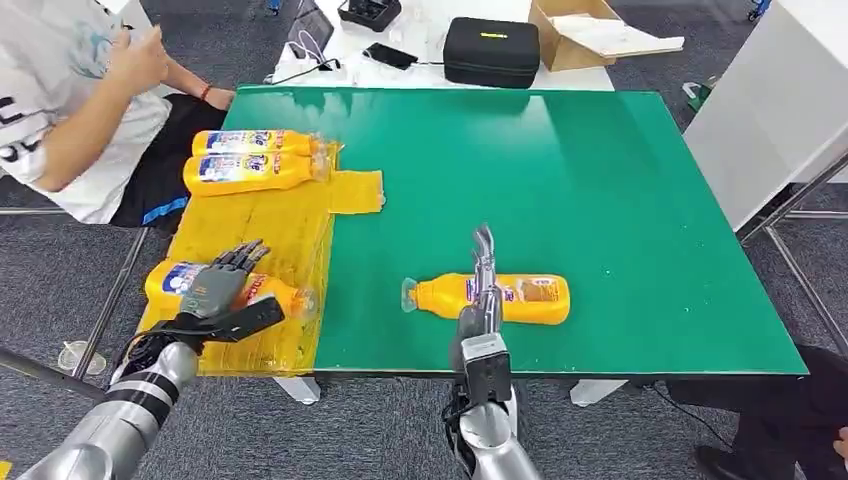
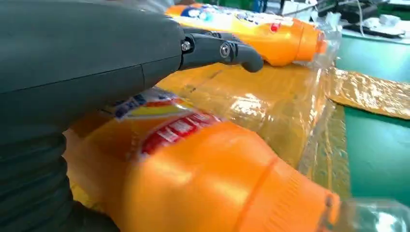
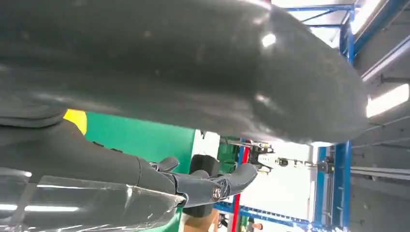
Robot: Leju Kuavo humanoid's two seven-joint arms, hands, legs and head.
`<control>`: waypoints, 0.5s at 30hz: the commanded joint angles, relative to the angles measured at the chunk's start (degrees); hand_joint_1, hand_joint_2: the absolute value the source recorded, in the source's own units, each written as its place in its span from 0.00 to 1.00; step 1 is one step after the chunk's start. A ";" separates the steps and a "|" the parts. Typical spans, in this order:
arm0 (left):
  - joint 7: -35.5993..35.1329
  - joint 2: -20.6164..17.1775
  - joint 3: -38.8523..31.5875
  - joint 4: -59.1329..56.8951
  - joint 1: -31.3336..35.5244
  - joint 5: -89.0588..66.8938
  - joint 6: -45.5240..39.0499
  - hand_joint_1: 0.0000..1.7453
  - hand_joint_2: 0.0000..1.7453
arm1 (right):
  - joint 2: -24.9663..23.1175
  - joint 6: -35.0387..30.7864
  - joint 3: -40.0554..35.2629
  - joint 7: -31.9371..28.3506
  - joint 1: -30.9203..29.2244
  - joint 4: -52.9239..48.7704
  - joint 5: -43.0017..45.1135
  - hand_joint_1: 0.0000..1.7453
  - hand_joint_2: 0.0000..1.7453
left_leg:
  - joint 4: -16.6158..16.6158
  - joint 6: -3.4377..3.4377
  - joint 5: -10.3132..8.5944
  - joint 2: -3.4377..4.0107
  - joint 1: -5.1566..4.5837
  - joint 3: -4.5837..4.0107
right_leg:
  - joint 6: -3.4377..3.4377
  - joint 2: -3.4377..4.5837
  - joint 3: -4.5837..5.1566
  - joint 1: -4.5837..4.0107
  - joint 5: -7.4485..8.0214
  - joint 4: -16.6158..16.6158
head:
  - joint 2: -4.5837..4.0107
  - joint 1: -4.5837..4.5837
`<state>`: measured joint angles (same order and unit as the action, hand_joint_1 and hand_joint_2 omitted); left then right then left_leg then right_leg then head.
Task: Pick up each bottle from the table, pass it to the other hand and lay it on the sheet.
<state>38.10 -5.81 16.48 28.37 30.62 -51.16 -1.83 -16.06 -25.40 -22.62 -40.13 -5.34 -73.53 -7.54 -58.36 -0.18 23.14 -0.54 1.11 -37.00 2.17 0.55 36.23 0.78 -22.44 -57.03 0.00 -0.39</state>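
Four orange bottles with clear caps lie on their sides. Two of them point(image 1: 255, 142) point(image 1: 250, 170) rest at the far end of the yellow sheet point(image 1: 260, 225). A third point(image 1: 283, 293) lies at the sheet's near end under my left hand point(image 1: 225, 285), whose fingers are spread above it without closing; close up, this bottle point(image 2: 203, 179) lies below my left hand point(image 2: 96, 58). The fourth point(image 1: 530, 298) lies on the green table point(image 1: 600, 180) near the front. My right hand point(image 1: 485, 285) is raised edge-on well above the table with straight fingers point(image 3: 208, 183), not gripping.
A person point(image 1: 70, 100) sits at the table's far left corner, close to the sheet. Beyond the table a white surface carries a black case point(image 1: 490, 50) and a cardboard box point(image 1: 585, 30). A white cabinet point(image 1: 770, 110) stands to the right.
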 commanded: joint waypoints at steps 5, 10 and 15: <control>1.90 -3.19 2.67 4.97 -3.39 12.71 14.86 0.00 0.00 | -0.04 0.28 2.34 0.13 -2.56 5.01 1.01 0.00 0.00 | 0.11 0.05 0.04 0.12 -0.06 0.45 | -0.07 0.08 -0.42 0.03 -0.01 0.08 | 0.00 0.02; 1.90 -4.80 3.60 6.05 -3.20 16.13 19.15 0.00 0.00 | 0.06 0.58 2.49 0.13 -2.86 5.53 1.34 0.00 0.00 | 0.06 0.02 0.03 0.21 0.00 0.40 | -0.10 0.15 -0.35 -0.04 0.02 0.07 | 0.00 0.02; 1.90 -6.49 5.08 8.03 -3.56 18.57 21.95 0.00 0.00 | 0.14 0.72 2.55 0.13 -2.93 5.56 1.57 0.00 0.00 | 0.05 -0.01 0.00 0.10 0.01 0.38 | -0.08 0.05 -0.30 -0.03 0.02 0.04 | 0.00 0.00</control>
<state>40.50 -9.29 17.38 35.24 28.31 -34.00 17.75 -16.55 -24.87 -21.29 -40.13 -6.04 -71.60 -6.38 -58.34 -0.23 23.09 -0.58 1.14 -36.74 2.14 0.51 36.00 0.75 -22.41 -57.03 0.00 -0.39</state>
